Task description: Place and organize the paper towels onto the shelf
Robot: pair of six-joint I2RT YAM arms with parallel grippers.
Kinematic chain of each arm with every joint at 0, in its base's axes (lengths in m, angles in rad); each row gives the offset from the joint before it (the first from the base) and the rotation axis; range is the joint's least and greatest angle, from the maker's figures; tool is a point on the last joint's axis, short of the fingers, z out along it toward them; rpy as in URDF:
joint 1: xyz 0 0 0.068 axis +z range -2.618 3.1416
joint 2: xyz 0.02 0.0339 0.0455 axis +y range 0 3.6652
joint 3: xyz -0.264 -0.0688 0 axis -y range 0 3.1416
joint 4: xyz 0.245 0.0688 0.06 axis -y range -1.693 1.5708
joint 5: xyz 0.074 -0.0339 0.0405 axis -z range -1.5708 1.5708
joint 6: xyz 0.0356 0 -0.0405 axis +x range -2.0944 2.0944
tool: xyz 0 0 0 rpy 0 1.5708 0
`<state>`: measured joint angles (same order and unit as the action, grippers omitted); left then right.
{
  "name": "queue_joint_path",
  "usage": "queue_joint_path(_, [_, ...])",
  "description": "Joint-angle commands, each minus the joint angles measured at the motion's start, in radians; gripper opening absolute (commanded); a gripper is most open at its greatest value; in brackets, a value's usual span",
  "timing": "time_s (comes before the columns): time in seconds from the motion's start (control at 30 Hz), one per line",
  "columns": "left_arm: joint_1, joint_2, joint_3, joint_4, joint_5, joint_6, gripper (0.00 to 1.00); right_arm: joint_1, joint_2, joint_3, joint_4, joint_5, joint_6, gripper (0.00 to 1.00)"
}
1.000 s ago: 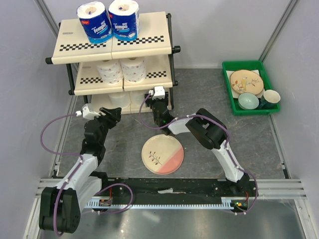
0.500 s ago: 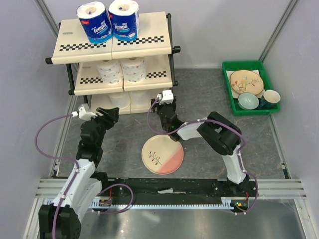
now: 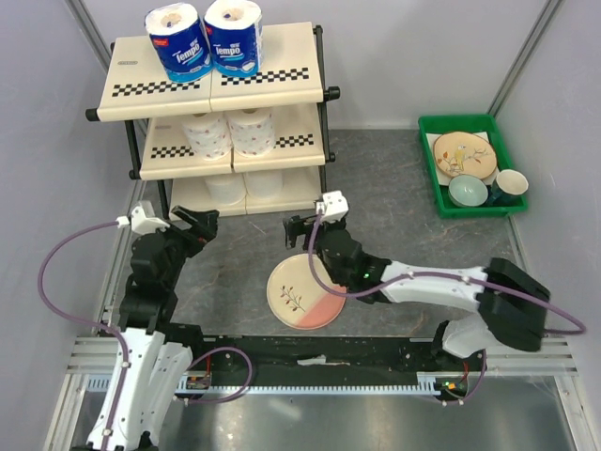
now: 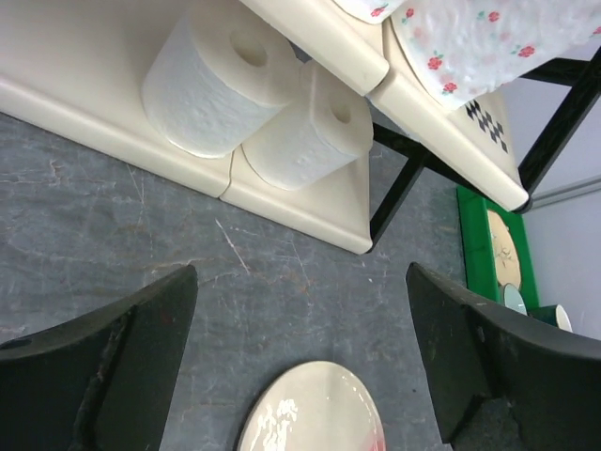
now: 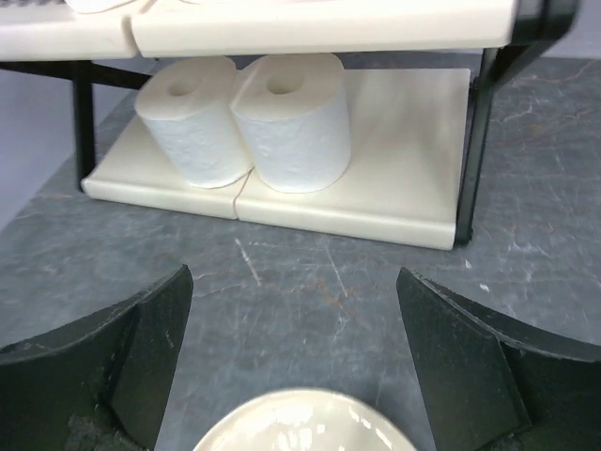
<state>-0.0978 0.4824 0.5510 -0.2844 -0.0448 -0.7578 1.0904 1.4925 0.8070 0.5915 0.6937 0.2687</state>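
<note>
Hovering well above the table, I have my left claw (image 4: 299, 282) and right claw (image 5: 293, 282) both spread wide, with nothing between the fingers. Each faces the front edge of the bottom tier of the shelf (image 3: 282, 56), clear of it.

No rolls are left on the table. All six stand on the shelf, two to a tier:
- **Top tier:** the blue pair (image 3: 178, 42) is at the back edge.
- **Middle tier:** the middle pair (image 3: 207, 134) is near the centre seam.
- **Bottom tier:** the bottom pair (image 5: 293, 122) is near the centre seam, leaving both ends bare.

Each pair stands core-up and touching. I judge that keeps them from rolling and lines them up one above another, which is the tidy stack the task asks for. To me the job looks finished, or nearly so.

The plate (image 3: 306, 291) lies flat on the table well below my right claw. Any retreat should lift clear of its rim.
</note>
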Motion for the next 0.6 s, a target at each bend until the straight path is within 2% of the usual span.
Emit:
queue_joint_path(0.0, [0.000, -0.021, 0.148, -0.249, -0.004, 0.078, 0.99, 0.028, -0.232, -0.032, -0.330, 0.015, 0.127, 0.98])
queue_joint_path(0.23, [0.000, -0.030, 0.237, -0.392, 0.028, 0.137, 0.99, 0.088, -0.521, -0.087, -0.665, 0.052, 0.227, 0.98])
queue_joint_path(0.57, [0.000, -0.200, 0.201, -0.495, 0.080, 0.126, 0.99, 0.095, -0.859, -0.189, -1.001, 0.104, 0.411, 0.98])
